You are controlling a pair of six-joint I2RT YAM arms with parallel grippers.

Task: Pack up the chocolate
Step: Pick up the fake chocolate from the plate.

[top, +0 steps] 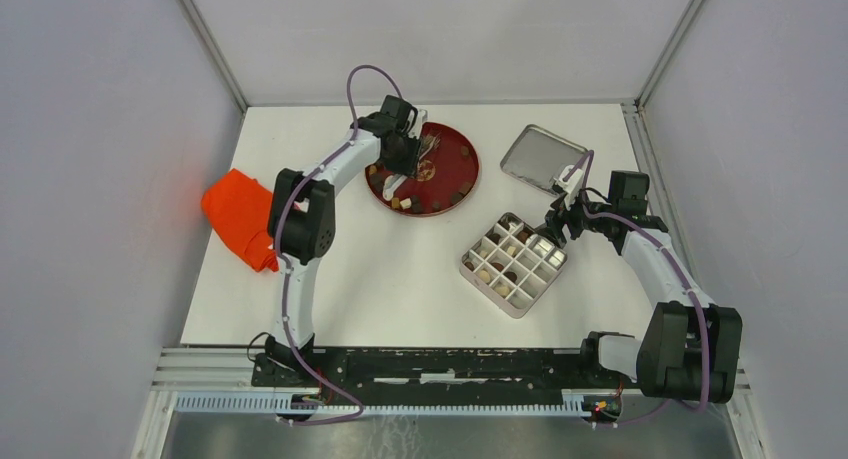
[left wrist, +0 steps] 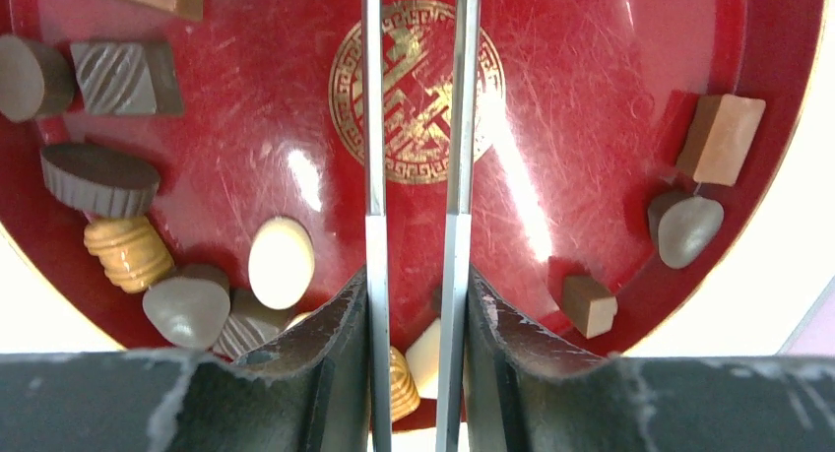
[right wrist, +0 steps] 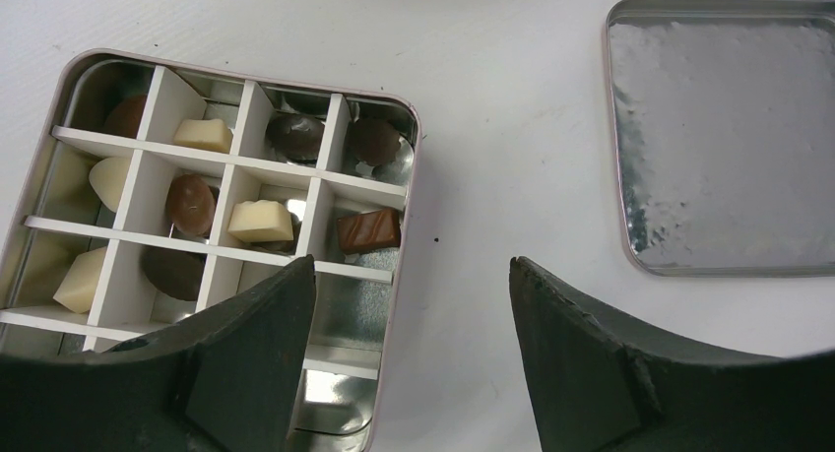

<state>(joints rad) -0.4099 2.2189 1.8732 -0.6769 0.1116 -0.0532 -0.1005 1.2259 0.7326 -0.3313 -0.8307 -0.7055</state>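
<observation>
The left pincer clamps slim steel tweezers above the scratched, glossy red plate, where ribbed, domed and cube-like chocolate lies along the rim, more sits in the card-gridded square tin, and the right pincer gapes empty over its edge near the flat metal lid.

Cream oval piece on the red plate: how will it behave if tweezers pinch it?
Probably slippery: the cream oval piece looks smooth and rounded, so the thin tweezers may squirt it sideways unless they pinch its middle. Likely light: it is tiny against the plate. Pushed, it should slide easily on the glossy red plate.
</observation>
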